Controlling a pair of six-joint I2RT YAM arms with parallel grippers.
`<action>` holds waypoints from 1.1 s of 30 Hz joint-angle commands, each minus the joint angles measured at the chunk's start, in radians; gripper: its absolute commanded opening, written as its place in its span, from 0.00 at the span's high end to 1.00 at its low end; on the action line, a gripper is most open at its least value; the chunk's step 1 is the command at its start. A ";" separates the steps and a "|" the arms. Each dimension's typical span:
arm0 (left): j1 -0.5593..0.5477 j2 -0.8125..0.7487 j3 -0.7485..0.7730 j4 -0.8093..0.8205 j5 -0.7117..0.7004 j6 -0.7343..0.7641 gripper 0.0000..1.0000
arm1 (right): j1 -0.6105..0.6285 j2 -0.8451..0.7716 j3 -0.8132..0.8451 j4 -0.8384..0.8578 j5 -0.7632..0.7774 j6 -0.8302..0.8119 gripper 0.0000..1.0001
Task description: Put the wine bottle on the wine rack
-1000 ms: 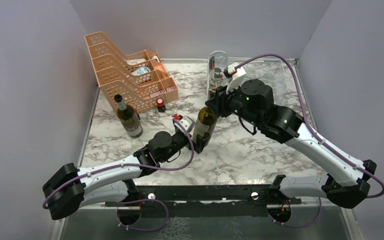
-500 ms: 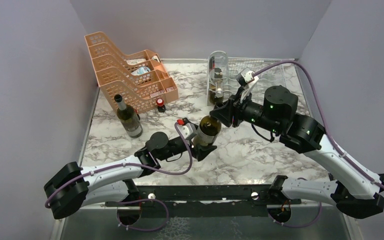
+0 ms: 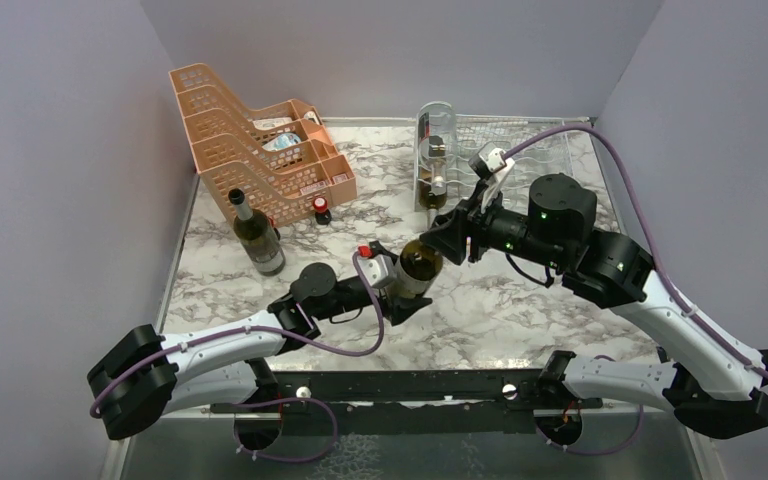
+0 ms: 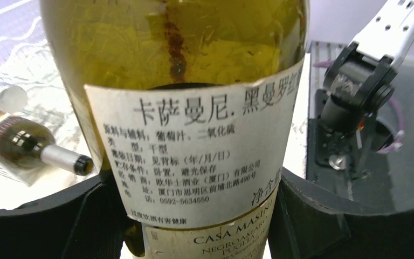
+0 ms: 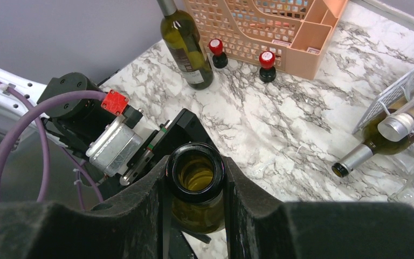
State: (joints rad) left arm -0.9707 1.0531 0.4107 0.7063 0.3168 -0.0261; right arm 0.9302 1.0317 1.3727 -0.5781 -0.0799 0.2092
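Note:
The wine bottle [image 3: 418, 262], dark green with a white label [image 4: 194, 145], leans in mid-air above the marble table. My left gripper [image 3: 407, 285] is shut on its lower body, a black finger pressed against each side [image 4: 194, 216]. My right gripper [image 3: 447, 238] is shut on the open neck, whose mouth [image 5: 195, 172] sits pinched between the two fingers. The wine rack [image 3: 540, 135], thin silver-white wire, stands at the back right, beyond the right arm. Other bottles [image 3: 436, 160] lie in its left part.
An upright green bottle [image 3: 257, 235] stands at the left by the orange perforated trays [image 3: 260, 140]. Two small red-capped items [image 5: 216, 51] sit in front of the trays. A bottle neck [image 5: 356, 156] pokes out of the rack towards the table's middle.
The right arm moved a little towards the front, the bottle still leaning. The left jaws narrowed from wide apart onto the bottle's body.

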 commanded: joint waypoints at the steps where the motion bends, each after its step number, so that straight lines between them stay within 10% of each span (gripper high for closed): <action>1: -0.005 -0.049 0.014 0.046 0.040 0.216 1.00 | 0.008 -0.024 0.029 -0.010 -0.027 0.018 0.48; 17: -0.005 0.081 0.255 -0.216 -0.188 1.183 1.00 | 0.008 -0.074 0.087 -0.400 0.100 -0.025 0.34; 33: -0.014 0.085 0.264 -0.245 -0.207 1.458 1.00 | 0.007 -0.005 -0.083 -0.454 0.054 -0.007 0.36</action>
State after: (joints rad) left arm -0.9760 1.1507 0.6163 0.3595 0.1211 1.3464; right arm 0.9306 0.9951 1.3251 -1.0454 0.0013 0.2081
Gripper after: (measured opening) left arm 0.800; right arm 0.649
